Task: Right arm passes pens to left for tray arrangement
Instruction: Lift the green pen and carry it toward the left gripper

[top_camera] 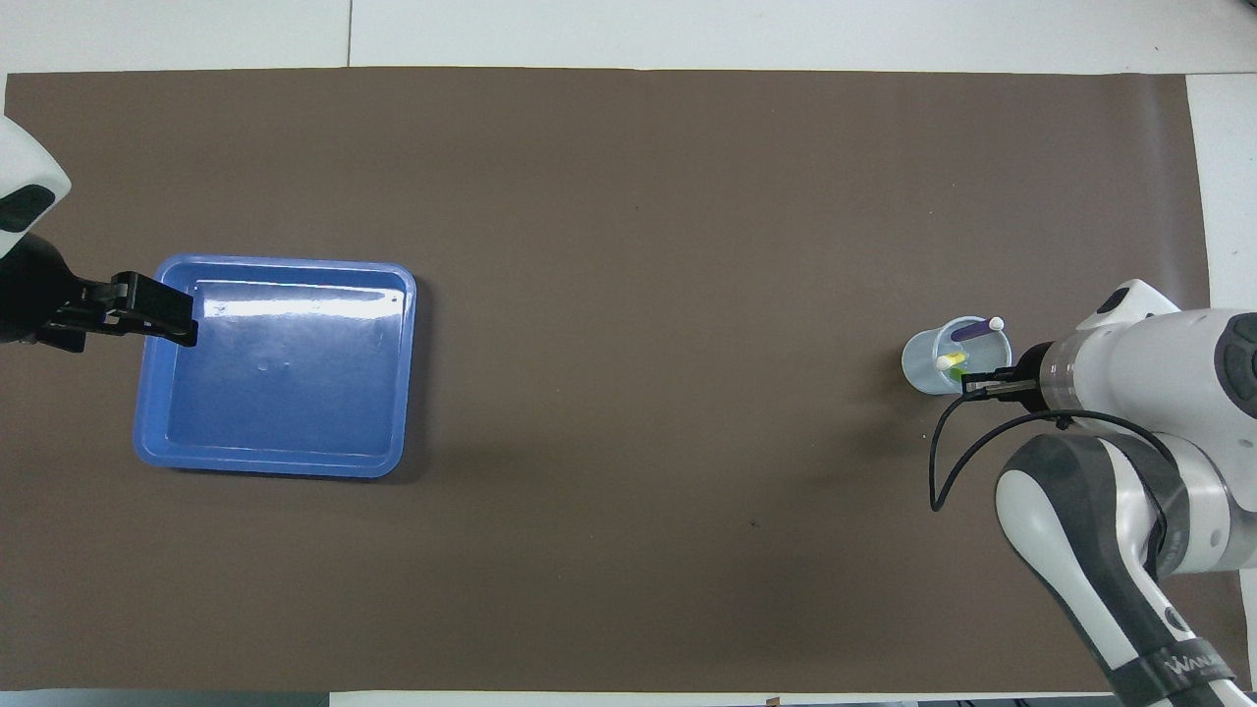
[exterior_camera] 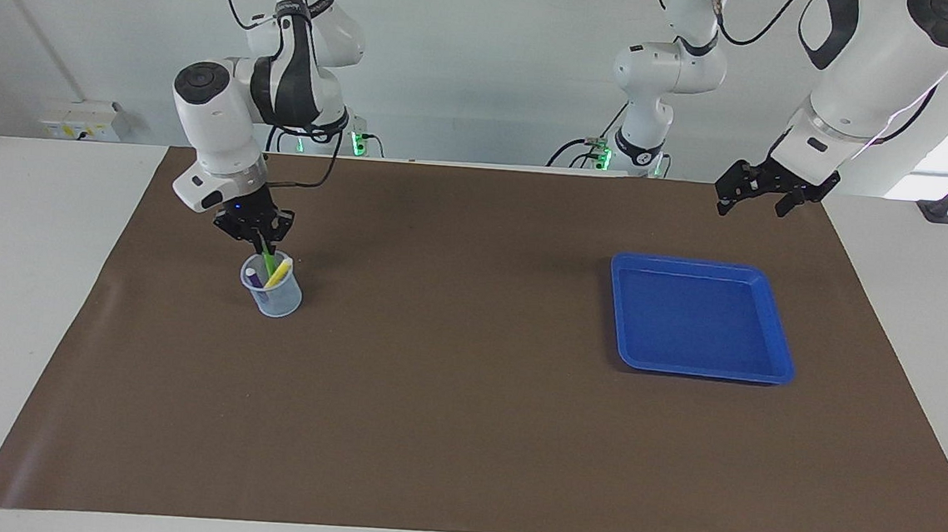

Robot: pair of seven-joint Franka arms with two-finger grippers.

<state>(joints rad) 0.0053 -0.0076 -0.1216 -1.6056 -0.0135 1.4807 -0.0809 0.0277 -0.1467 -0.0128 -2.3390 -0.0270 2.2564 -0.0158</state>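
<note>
Brown paper covers the tabletop (exterior_camera: 462, 432), and a little clear cup (exterior_camera: 272, 294) near the right arm's end holds the pens upright so they are easy to pick. The right gripper (exterior_camera: 262, 240) is pinched shut on the top of the green pen (exterior_camera: 269, 261), ready to lift it. The left gripper (exterior_camera: 752, 204) waits wide open and empty above the tabletop edge near the blue tray (exterior_camera: 699, 328)
</note>
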